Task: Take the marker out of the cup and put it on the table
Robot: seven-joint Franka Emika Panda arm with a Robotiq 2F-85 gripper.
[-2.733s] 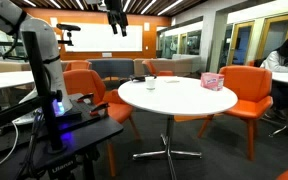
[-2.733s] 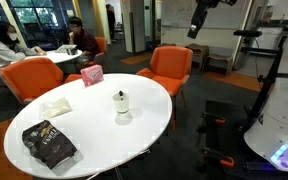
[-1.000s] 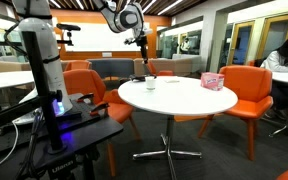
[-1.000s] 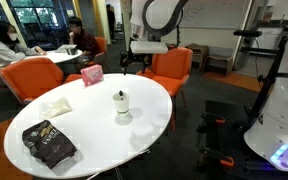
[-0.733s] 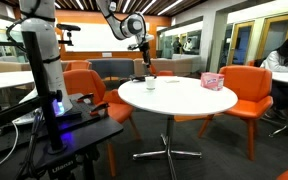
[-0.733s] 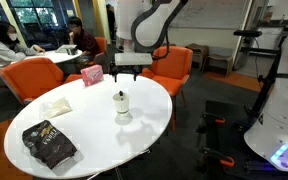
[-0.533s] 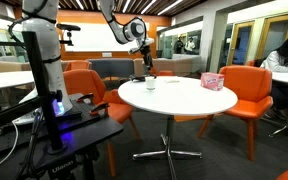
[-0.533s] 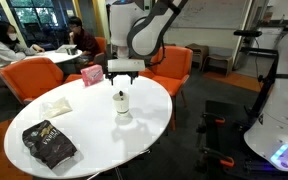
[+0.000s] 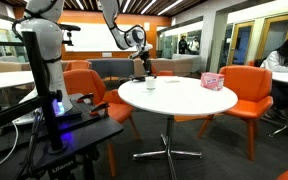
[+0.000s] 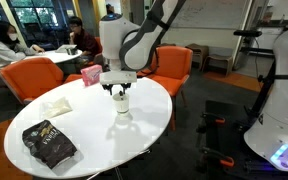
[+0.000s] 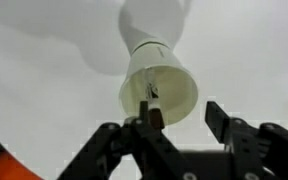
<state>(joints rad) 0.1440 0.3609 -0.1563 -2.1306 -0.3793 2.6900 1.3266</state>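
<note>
While the gripper [image 11: 184,120] hangs right above the cup [image 11: 160,88], its fingers [image 11: 220,117] are spread apart and grasp nothing. Wrist view shows one finger across the cup's near rim and the other just beside the cup wall. Cup stands upright on the table [image 11: 44,60], mouth toward the camera. Marker [image 11: 152,93] is inside the cup, a thin dark stick close to the near side of the rim; only part of it shows. Wrist view is blurry, and the cup base melts into a pale glare above it. In an exterior view the cup [image 10: 121,107] is just below the gripper [image 10: 119,95], marker's dark tip visible above the rim. In an exterior view the cup [image 9: 150,84] is tiny and its contents can't be made out. Also on the table: pink box [image 10: 91,74] at the far edge, dark bag [image 10: 49,143] at the near edge, white packet [image 10: 54,107] between them, all well apart from the cup. Box contents can't be seen.
</note>
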